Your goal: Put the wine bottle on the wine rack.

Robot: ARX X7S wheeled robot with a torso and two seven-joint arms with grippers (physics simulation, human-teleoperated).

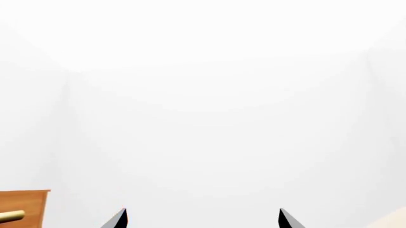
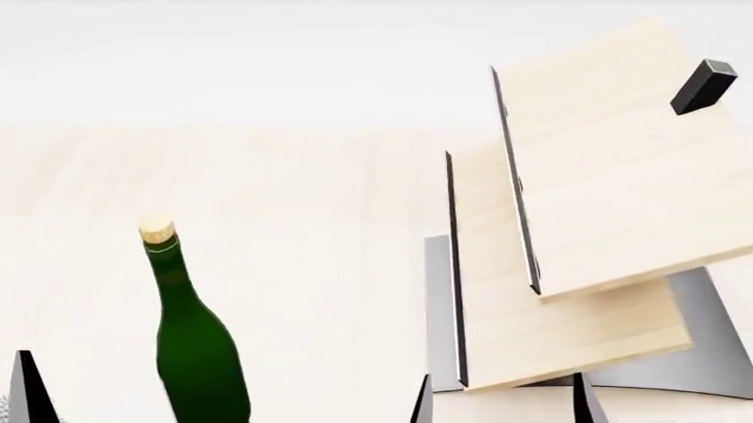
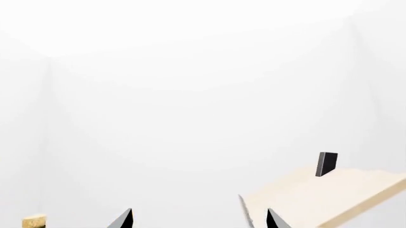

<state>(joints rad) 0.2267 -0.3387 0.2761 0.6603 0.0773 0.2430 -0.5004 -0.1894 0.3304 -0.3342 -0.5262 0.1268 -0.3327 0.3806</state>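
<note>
The wine bottle, dark green with a tan cork, stands upright on the pale table at the lower left of the head view. Only its cork shows in the right wrist view. The wine rack, two tilted pale wood slabs on a grey base, stands to the right of the bottle; its top slab also shows in the right wrist view. My right gripper is open and empty just in front of the rack. My left gripper is open and empty; one fingertip shows left of the bottle.
A small black block sits on the rack's top slab. An orange-brown cabinet with a brass handle shows at the edge of the left wrist view. White walls lie beyond the pale wood table.
</note>
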